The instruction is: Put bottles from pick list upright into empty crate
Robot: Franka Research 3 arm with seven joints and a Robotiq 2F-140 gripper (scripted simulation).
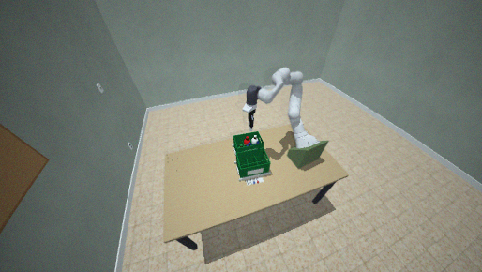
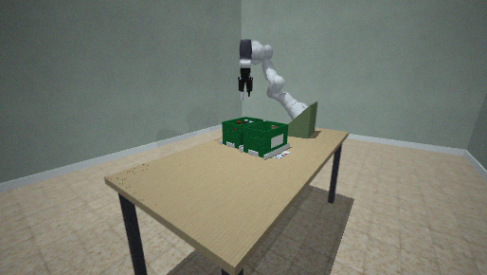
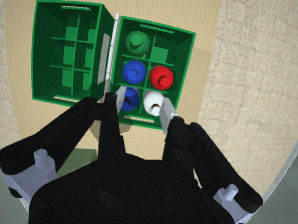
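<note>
The bottle crate [image 1: 235,137] [image 2: 229,135] [image 3: 188,60] holds a green bottle [image 3: 137,43], a blue bottle [image 3: 133,72], a red bottle [image 3: 161,78] [image 1: 247,141], a second blue bottle [image 3: 131,100] and a white bottle [image 3: 152,101] [image 1: 255,140]. One compartment beside the green bottle is empty. The other crate [image 1: 240,169] [image 2: 257,142] [image 3: 44,55] shows no bottles in the wrist view. My gripper [image 1: 251,128] [image 2: 245,96] [image 3: 143,100] is partly open and empty, high above the bottle crate. The pick list [image 1: 254,181] [image 2: 282,155] has colored marks too small to read.
The two crates stand close side by side on the table [image 1: 202,188] [image 2: 204,190]. A slanted green panel [image 1: 307,156] [image 2: 303,125] [image 3: 79,162] stands by the arm's base.
</note>
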